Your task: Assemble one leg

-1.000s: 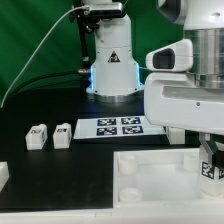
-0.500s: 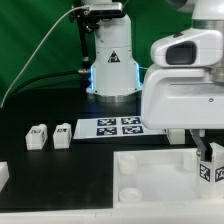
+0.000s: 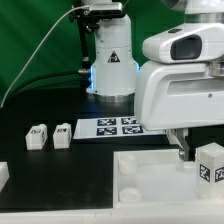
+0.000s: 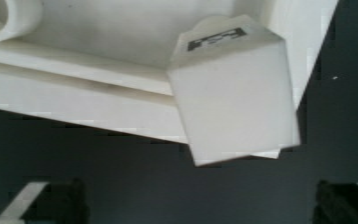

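One leg [image 3: 210, 166], a white block with a black-and-white tag, stands upright at the exterior view's right end of the large white panel [image 3: 150, 172]. In the wrist view the leg [image 4: 238, 92] lies beyond the fingertips against the panel [image 4: 87, 80]. My gripper [image 4: 201, 205] is open and empty, its dark fingers [image 4: 48, 202] far apart and clear of the leg. In the exterior view the gripper [image 3: 186, 148] hangs just beside and above the leg. Two more legs [image 3: 37, 136] [image 3: 62, 134] stand on the black table at the exterior view's left.
The marker board [image 3: 120, 127] lies behind the panel, in front of the robot base [image 3: 112, 70]. A white part [image 3: 3, 176] shows at the exterior view's left edge. The panel has round holes near its corners [image 3: 128, 168].
The arm has risen and shifted toward the exterior view's left, uncovering the leg, which stays standing on the panel.
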